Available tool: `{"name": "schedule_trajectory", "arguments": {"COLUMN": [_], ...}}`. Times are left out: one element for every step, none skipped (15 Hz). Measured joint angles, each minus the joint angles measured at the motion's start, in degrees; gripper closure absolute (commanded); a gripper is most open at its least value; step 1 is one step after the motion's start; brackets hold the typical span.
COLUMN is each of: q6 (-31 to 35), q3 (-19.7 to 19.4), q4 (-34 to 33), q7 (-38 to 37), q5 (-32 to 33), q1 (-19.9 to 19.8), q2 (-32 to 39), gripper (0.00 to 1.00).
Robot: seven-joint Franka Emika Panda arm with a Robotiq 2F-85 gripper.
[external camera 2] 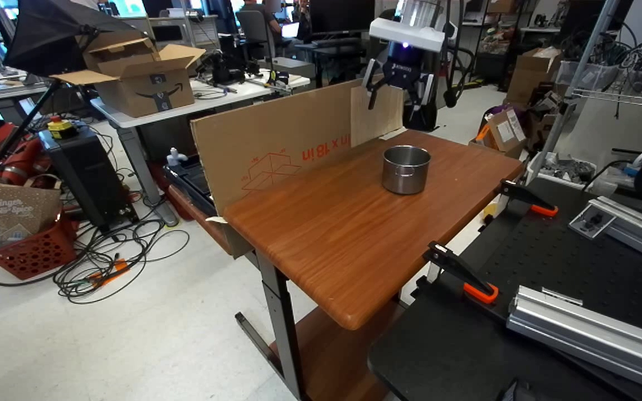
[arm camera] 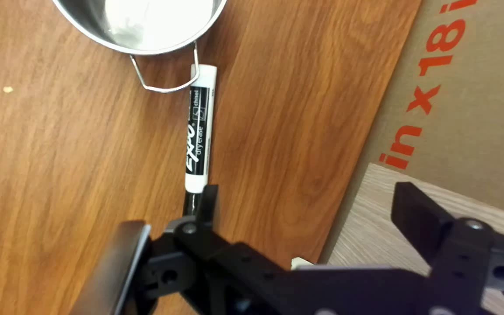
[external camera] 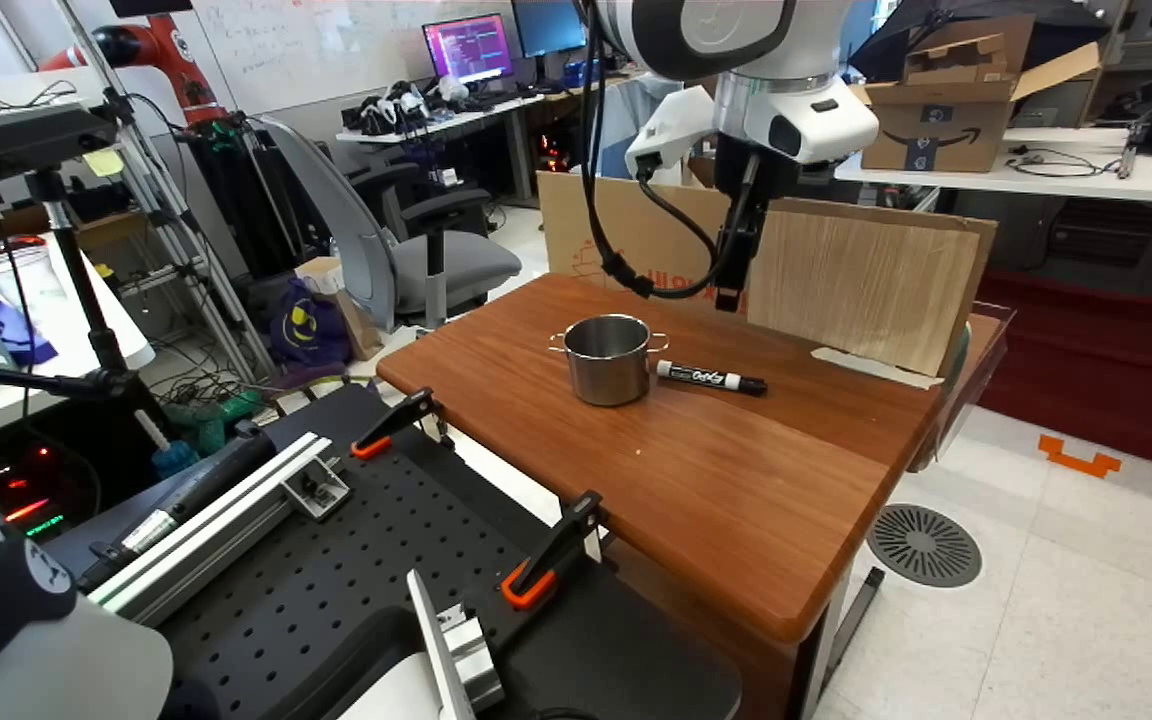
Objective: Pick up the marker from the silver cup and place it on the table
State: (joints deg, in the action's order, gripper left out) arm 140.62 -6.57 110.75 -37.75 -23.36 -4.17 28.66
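Note:
The silver cup [external camera: 609, 368] stands upright on the reddish-brown table [external camera: 736, 480]; it also shows in an exterior view [external camera 2: 404, 174] and at the top of the wrist view [arm camera: 145, 50]. The marker [external camera: 711, 378], with a white-and-black body and black cap, lies flat on the table beside the cup. In the wrist view the marker [arm camera: 198, 131] has its white end by the cup's wire handle, and a finger partly covers its cap. It is hidden in an exterior view where the cup stands [external camera 2: 404, 159]. My gripper [arm camera: 308, 187] is open and empty, above the table's back edge [external camera 2: 394, 104].
A cardboard panel [external camera 2: 287, 145] stands along the table's back edge, with a pale wood board [external camera: 856, 285] against it. A black perforated bench [external camera: 366, 570] adjoins the front, with orange-tipped clamps [external camera: 556, 550] at the table's edge.

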Motion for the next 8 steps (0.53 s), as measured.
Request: {"name": "schedule_trajectory", "arguments": {"q6": [0.1, 0.1, 0.1, 0.1, 0.1, 0.1, 0.1, 0.1], "q3": [-0.1, -0.1, -0.1, -0.1, -0.1, -0.1, -0.1, -0.1], "q4": [0.0, 0.0, 0.0, -0.1, -0.1, -0.1, -0.1, -0.1], "q7": [0.0, 0.0, 0.0, 0.0, 0.0, 0.0, 0.0, 0.0], "q5": [0.0, 0.0, 0.0, 0.0, 0.0, 0.0, 0.0, 0.0], "q1": [-0.1, -0.1, -0.1, -0.1, -0.1, -0.1, -0.1, -0.1], "q2": [0.4, 0.6, 0.6, 0.6, 0.6, 0.6, 0.6, 0.6], "gripper": [0.0, 0.0, 0.0, 0.0, 0.0, 0.0, 0.0, 0.0]}}
